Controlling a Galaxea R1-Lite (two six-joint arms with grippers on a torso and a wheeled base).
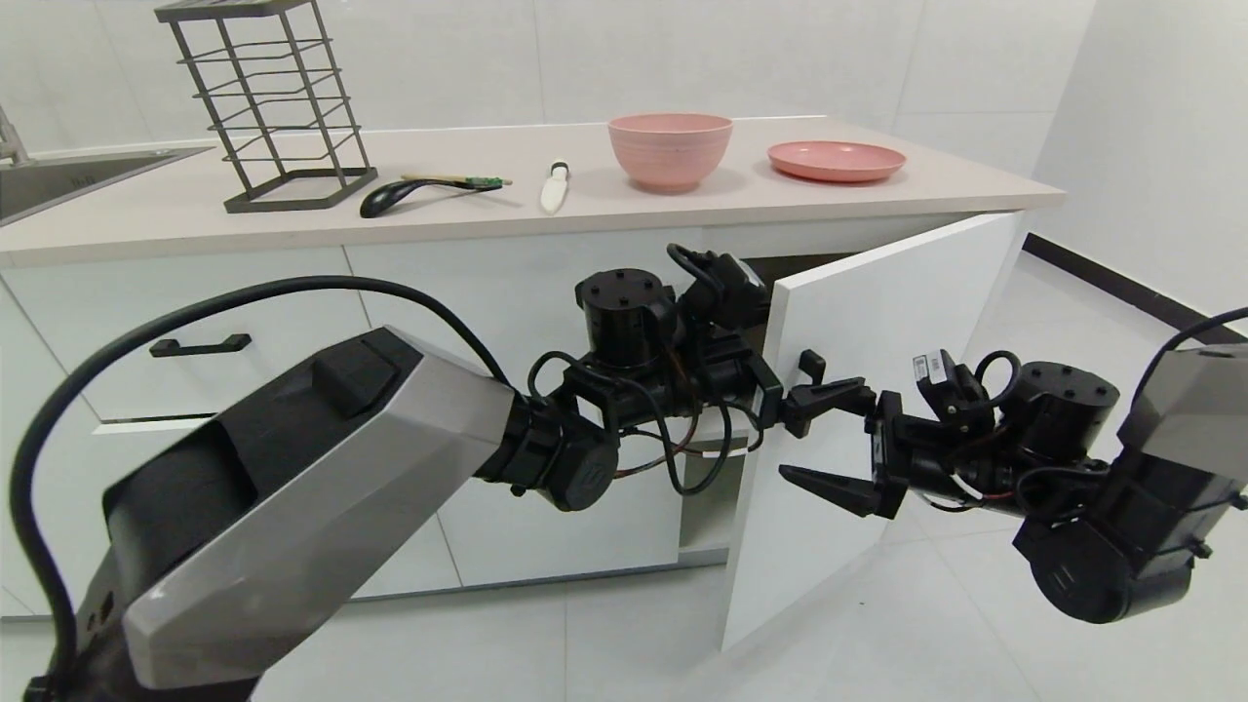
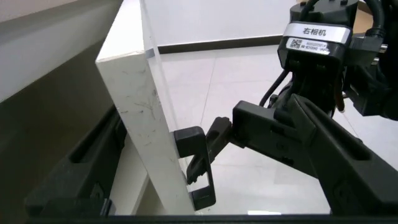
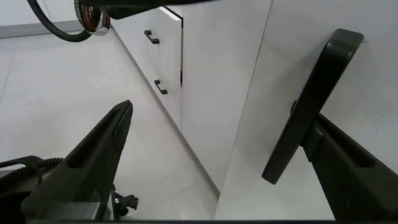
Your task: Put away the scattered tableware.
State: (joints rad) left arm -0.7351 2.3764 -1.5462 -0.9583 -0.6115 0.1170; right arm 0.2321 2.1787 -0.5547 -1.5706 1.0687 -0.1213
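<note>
On the countertop lie a pink bowl (image 1: pixel 670 149), a pink plate (image 1: pixel 836 160), a black spoon (image 1: pixel 388 196), a green-handled utensil (image 1: pixel 458 180) and a white utensil (image 1: pixel 555 187). Below them a white cabinet door (image 1: pixel 877 370) stands swung open. My left gripper (image 1: pixel 765 390) is at the door's free edge, open, with its fingers (image 2: pixel 74 168) either side of the door panel (image 2: pixel 134 106). My right gripper (image 1: pixel 790 436) is open in front of the door. Its upper finger (image 1: pixel 829 395) rests against the black door handle (image 1: pixel 811 366) (image 2: pixel 198 168) (image 3: pixel 314 102).
A black wire dish rack (image 1: pixel 273 107) stands at the counter's left, beside a sink (image 1: pixel 68 175). Closed drawers with black handles (image 1: pixel 200 344) sit left of the open cabinet. White tiled floor (image 1: pixel 926 624) spreads below and to the right of the door.
</note>
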